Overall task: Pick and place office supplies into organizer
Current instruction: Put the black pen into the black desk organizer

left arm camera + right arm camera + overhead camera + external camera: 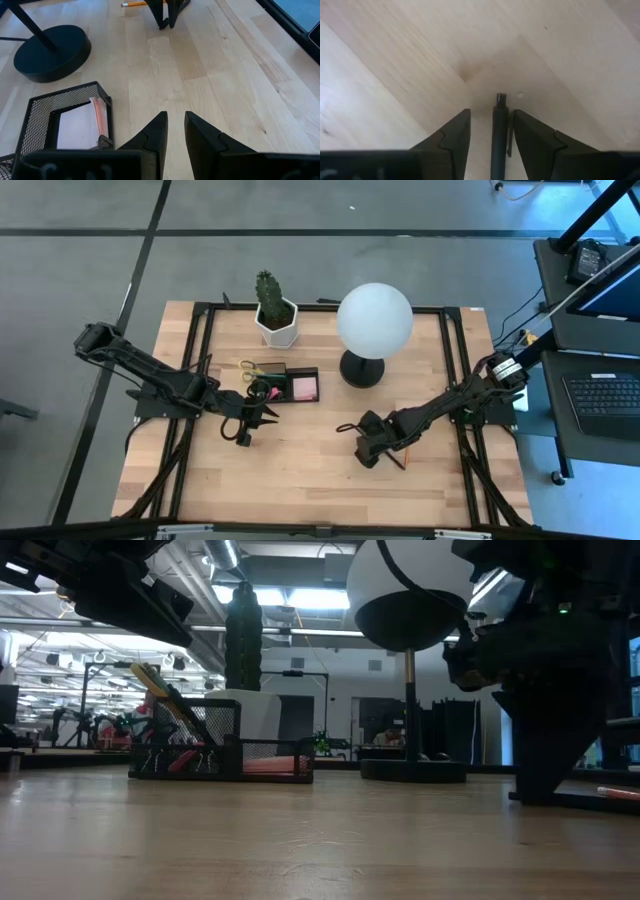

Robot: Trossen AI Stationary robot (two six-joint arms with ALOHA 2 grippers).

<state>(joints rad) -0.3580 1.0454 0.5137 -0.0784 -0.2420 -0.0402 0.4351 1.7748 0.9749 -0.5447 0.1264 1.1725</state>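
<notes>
Right gripper [490, 145] down at table [300, 470], front right of lamp base [361, 369]. Black pen [499, 131] lies between spread fingers, not pinched yet.

Judgement: close squarely on barrel mid-length, lift straight before swinging to organizer [305, 373].

Pen's long axis runs along gripper's reach, capped end pointing away from wrist.

Orange pencil [405, 451] just beside.

Left gripper [174, 131] waits beside organizer, fingers nearly together, empty.

Robotics lab or workshop, grey concrete floor with black tape lines [150, 240], exposed ceiling ducts and strip lights [300, 598], black side desk with laptop [605, 395]
</notes>
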